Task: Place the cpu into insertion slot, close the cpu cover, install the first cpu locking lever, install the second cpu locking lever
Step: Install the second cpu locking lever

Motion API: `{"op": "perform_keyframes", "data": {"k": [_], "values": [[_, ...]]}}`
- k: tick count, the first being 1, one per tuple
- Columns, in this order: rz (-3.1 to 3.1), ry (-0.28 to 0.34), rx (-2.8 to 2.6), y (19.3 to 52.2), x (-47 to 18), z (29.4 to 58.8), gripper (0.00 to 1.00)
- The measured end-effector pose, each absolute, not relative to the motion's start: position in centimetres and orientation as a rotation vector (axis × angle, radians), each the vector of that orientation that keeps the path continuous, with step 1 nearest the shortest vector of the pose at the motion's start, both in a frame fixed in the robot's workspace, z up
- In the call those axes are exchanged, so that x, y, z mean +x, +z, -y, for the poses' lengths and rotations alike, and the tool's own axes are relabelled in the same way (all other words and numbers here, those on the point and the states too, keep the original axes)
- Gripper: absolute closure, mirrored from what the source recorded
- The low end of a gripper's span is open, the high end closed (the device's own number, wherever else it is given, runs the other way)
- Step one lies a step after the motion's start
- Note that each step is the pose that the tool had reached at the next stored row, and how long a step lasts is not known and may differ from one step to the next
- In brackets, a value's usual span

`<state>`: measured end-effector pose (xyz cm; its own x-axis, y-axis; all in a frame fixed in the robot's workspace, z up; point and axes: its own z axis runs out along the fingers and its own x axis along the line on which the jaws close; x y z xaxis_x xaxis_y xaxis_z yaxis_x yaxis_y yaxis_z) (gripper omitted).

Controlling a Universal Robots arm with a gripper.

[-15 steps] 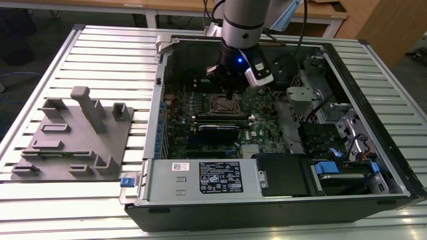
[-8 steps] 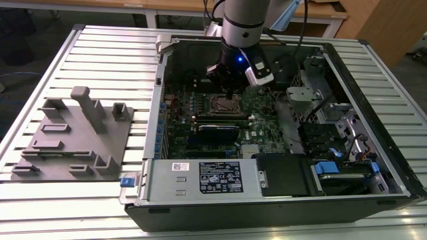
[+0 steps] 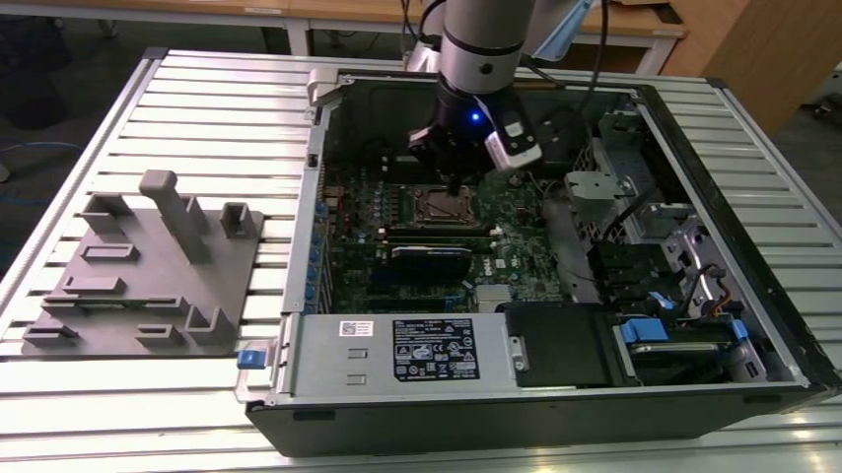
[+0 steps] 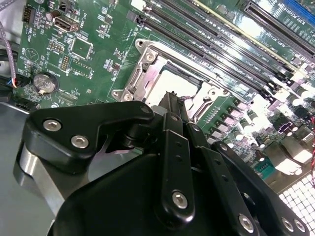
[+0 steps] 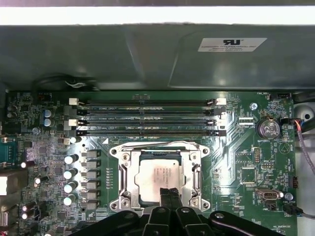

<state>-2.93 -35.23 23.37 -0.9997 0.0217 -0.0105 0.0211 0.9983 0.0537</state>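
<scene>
Close above the cpu, end effector, memory slots beyond.

- A work table of pale ribbed metal slats fills most of the exterior view, its grooves running across from the exterior view's left to its right.
- Beyond its far edge stands a wooden bench with a light top and pale legs.
- At the exterior view's right a brown wooden panel rises behind the table's far corner.
- The floor at the exterior view's left is dark grey.
- Light is even and diffuse, with soft glare on the slats.
</scene>
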Motion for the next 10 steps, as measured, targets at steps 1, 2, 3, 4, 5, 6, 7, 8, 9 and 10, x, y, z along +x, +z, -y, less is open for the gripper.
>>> {"op": "perform_keyframes", "data": {"k": [1,2,3,4,5,6,7,8,9,10], "values": [[-3.129,0.084,0.033,23.37,-2.91,35.23,0.9],[-3.129,0.084,0.034,23.37,-2.91,35.25,0.9],[-3.129,0.084,0.034,23.38,-2.9,35.3,0.9],[-3.129,0.084,0.034,23.37,-2.9,35.37,0.9],[-3.129,0.084,0.034,23.37,-2.9,35.46,0.9],[-3.129,0.084,0.034,23.37,-2.9,35.55,0.9],[-3.129,0.084,0.034,23.37,-2.9,35.62,0.9],[-3.129,0.084,0.034,23.37,-2.9,35.68,0.9],[-3.129,0.084,0.034,23.37,-2.9,35.76,0.9],[-3.129,0.084,0.034,23.37,-2.9,35.86,0.9]]}}
